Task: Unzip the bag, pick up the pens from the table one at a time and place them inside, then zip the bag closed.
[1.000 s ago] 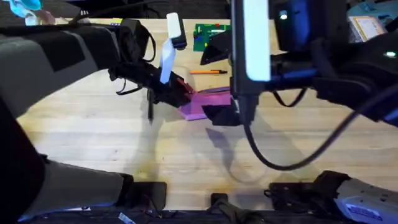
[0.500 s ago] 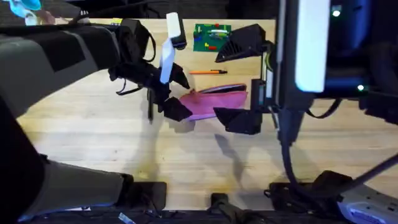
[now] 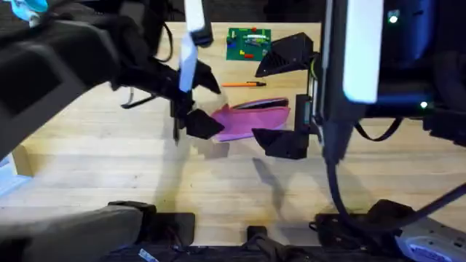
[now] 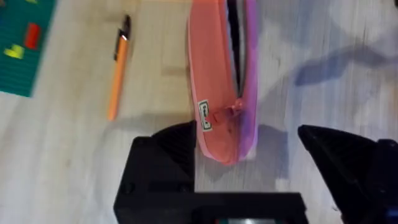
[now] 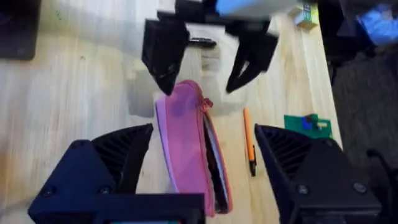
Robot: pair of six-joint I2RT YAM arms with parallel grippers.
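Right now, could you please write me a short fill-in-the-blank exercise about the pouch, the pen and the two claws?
1. The bag on the table is coloured ____.
2. The orange pen lies on the table ____ the bag, not inside it.
3. The left claw stands ____ around the bag's end.
4. The bag's zip is partly ____.

Missing words: pink; beside; open; open

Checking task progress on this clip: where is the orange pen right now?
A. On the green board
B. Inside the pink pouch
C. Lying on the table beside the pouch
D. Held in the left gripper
C: the orange pen lies flat on the table, apart from the pink pouch.
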